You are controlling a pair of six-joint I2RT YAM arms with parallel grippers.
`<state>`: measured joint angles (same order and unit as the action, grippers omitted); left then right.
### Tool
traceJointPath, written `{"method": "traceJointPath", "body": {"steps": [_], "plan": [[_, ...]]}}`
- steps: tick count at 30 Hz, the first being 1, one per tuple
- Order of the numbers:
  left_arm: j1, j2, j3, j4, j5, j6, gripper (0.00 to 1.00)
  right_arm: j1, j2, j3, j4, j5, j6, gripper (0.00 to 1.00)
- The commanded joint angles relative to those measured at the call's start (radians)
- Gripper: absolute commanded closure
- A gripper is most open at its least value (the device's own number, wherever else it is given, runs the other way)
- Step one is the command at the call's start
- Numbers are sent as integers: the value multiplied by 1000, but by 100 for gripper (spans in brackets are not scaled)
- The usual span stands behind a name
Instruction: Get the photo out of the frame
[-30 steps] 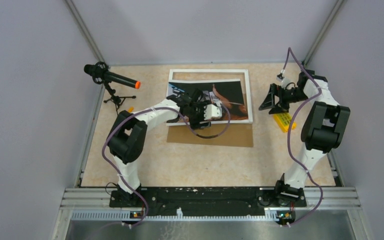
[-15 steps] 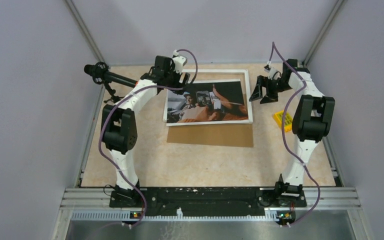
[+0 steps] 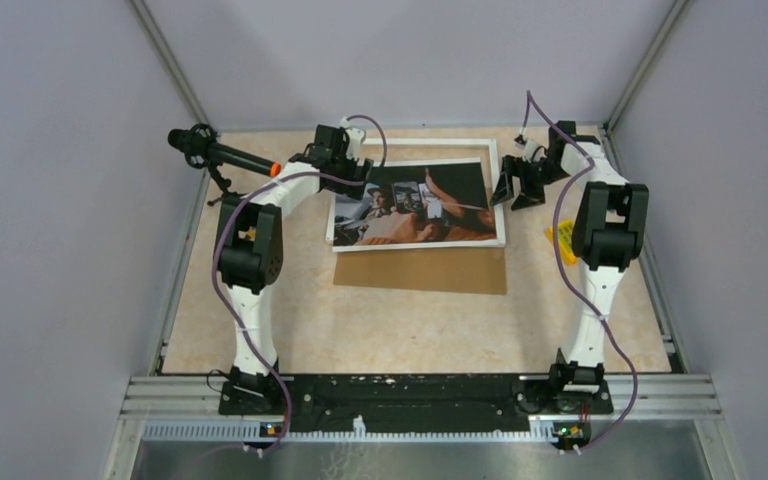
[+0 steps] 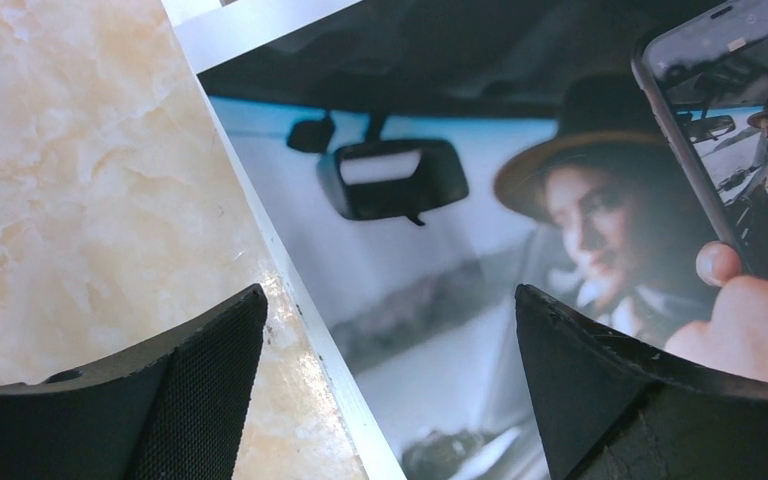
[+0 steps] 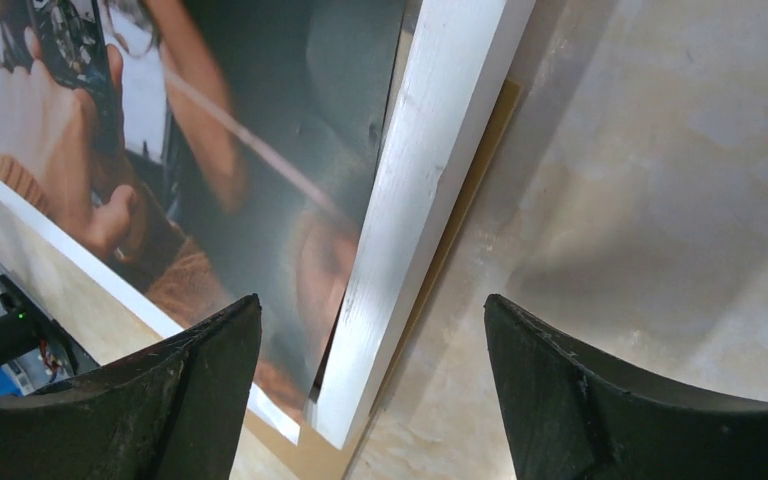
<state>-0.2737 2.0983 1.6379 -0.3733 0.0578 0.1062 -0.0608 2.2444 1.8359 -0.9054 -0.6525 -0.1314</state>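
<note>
1. The left gripper has its jaws spread wide with nothing between them. It hangs low over the left edge of the large glossy rectangular photo, a dark print of people with orange-brown and bluish patches. One finger is over bare table, the other over the print.
2. The right gripper also has its jaws well apart and holds nothing. It straddles the right bar of the large rectangular white-painted frame near that bar's near corner.
3. Photo location: it lies face up at the far middle of the beige marbled table, covering most of the frame's opening. The frame's far bar shows beyond it.
4. The photo's right edge meets the frame's right bar. I cannot tell whether it is tucked under the bar.
5. A flat brown fibreboard backing panel lies under the near side of the frame and photo, sticking out toward the arms.
6. A small yellow block rests on the table to the right, apart from the frame and partly behind the right arm.
7. A black microphone with an orange tip stands on a small tripod at the far left, near the left arm.
</note>
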Motion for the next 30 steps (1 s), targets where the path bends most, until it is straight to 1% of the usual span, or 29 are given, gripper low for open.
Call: {"method": "traceJointPath", "body": {"steps": [1, 7, 10, 15, 20, 22, 24, 26, 30], "plan": [[16, 20, 4, 30, -17, -8, 6, 14, 20, 58, 1, 23, -16, 20], [23, 53, 20, 12, -6, 1, 6, 22, 40, 65, -5, 26, -20, 20], [23, 57, 16, 7, -4, 4, 5, 29, 49, 74, -13, 22, -26, 24], [24, 63, 16, -18, 11, 4, 4, 37, 44, 59, -28, 16, -42, 36], [24, 53, -1, -50, 55, 9, 5, 38, 38, 48, -56, 14, -59, 52], [24, 41, -7, -57, 83, 12, 7, 38, 24, 34, -61, 13, -65, 58], [22, 18, -19, -60, 133, 27, 9, 38, 5, 15, -64, 9, -71, 62], [19, -6, -38, -55, 154, 36, 11, 38, -10, -5, -67, 4, -76, 66], [19, -35, -76, -71, 189, 48, 19, 40, -34, -45, -78, -4, -90, 71]]}}
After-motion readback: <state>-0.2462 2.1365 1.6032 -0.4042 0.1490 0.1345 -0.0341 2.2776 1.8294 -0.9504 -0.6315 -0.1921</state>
